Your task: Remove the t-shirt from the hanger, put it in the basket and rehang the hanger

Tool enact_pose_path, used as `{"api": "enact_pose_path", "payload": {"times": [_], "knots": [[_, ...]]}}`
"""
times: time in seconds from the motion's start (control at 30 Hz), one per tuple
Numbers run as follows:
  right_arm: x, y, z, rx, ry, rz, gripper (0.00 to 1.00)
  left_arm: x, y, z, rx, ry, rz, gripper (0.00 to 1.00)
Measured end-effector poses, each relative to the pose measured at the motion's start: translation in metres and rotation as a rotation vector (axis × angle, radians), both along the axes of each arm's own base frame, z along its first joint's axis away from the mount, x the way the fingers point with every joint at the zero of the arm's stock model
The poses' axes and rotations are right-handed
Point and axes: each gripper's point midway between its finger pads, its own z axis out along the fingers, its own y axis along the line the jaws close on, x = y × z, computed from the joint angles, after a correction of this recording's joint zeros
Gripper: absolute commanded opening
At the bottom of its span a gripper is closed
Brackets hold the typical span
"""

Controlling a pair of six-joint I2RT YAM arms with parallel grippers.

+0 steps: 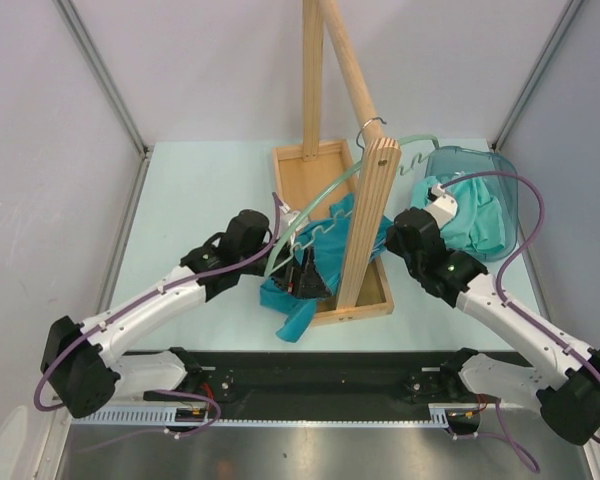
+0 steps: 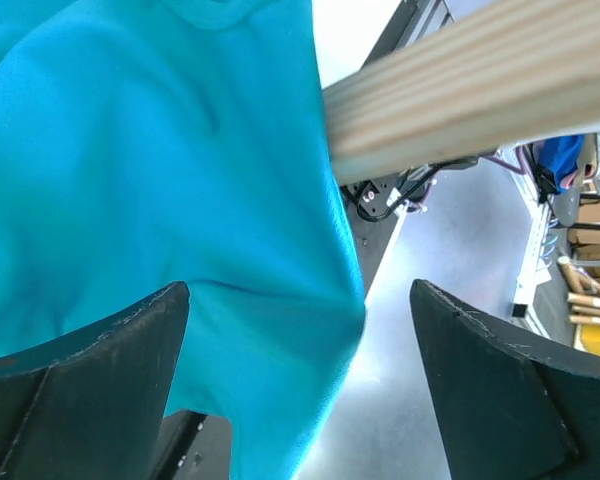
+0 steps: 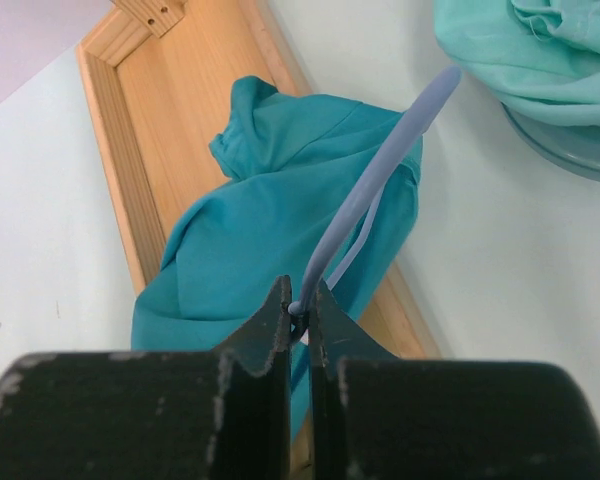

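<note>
The teal t-shirt (image 1: 300, 310) hangs crumpled above the wooden rack's base tray (image 1: 302, 168) and reaches over its front edge. It also shows in the right wrist view (image 3: 270, 200). A pale thin hanger (image 1: 325, 192) slants across the rack post from its hook at the top. My right gripper (image 3: 298, 290) is shut on the shirt's edge, beside the post (image 1: 365, 220). My left gripper (image 2: 300, 290) is open, with a hanging fold of the shirt (image 2: 160, 150) between its jaws, close to the left finger (image 2: 100, 340). In the top view it (image 1: 302, 272) sits at the tray's front left.
A clear basin (image 1: 510, 190) with mint clothes (image 3: 540, 50) stands right of the rack. The wooden posts rise from the tray's front and back. A wooden beam (image 2: 480, 90) crosses the left wrist view. The black front rail lies just below the tray.
</note>
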Motion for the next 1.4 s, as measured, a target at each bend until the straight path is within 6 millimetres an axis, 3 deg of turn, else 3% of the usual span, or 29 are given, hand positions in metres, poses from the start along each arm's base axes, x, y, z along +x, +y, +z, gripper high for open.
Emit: {"api": "enact_pose_path", "payload": {"times": [0.17, 0.2, 0.27, 0.3, 0.33, 0.4, 0.47, 0.63, 0.83, 1.17, 1.4], "knots": [[0.006, 0.001, 0.012, 0.019, -0.009, -0.007, 0.00, -0.010, 0.010, -0.015, 0.016, 0.011, -0.001, 0.84], [0.007, 0.002, 0.015, 0.026, -0.013, -0.009, 0.00, -0.013, 0.013, -0.023, 0.028, 0.024, 0.001, 0.71], [0.010, 0.003, 0.023, 0.039, -0.025, -0.008, 0.00, -0.018, 0.018, -0.037, 0.055, 0.059, 0.012, 0.56], [0.011, 0.004, 0.025, 0.042, -0.028, -0.009, 0.00, -0.019, 0.020, -0.043, 0.068, 0.069, 0.021, 0.41], [0.012, 0.004, 0.028, 0.046, -0.031, -0.009, 0.00, -0.019, 0.021, -0.046, 0.078, 0.076, 0.029, 0.32], [0.013, 0.004, 0.030, 0.052, -0.035, -0.011, 0.00, -0.017, 0.023, -0.047, 0.084, 0.077, 0.046, 0.11], [0.014, 0.003, 0.030, 0.059, -0.032, -0.016, 0.00, -0.013, 0.025, -0.042, 0.077, 0.055, 0.067, 0.00], [0.019, -0.005, 0.031, 0.093, -0.029, -0.047, 0.00, -0.003, 0.039, -0.022, 0.046, -0.021, 0.145, 0.00], [0.030, -0.032, 0.030, 0.159, -0.031, -0.130, 0.00, 0.008, 0.069, -0.005, 0.042, -0.106, 0.311, 0.00], [0.033, -0.090, 0.020, 0.294, -0.045, -0.221, 0.00, 0.014, 0.128, -0.003, 0.039, -0.150, 0.633, 0.00], [0.032, -0.093, 0.024, 0.389, -0.056, -0.137, 0.00, 0.020, 0.136, -0.008, 0.062, -0.134, 0.701, 0.00]]}}
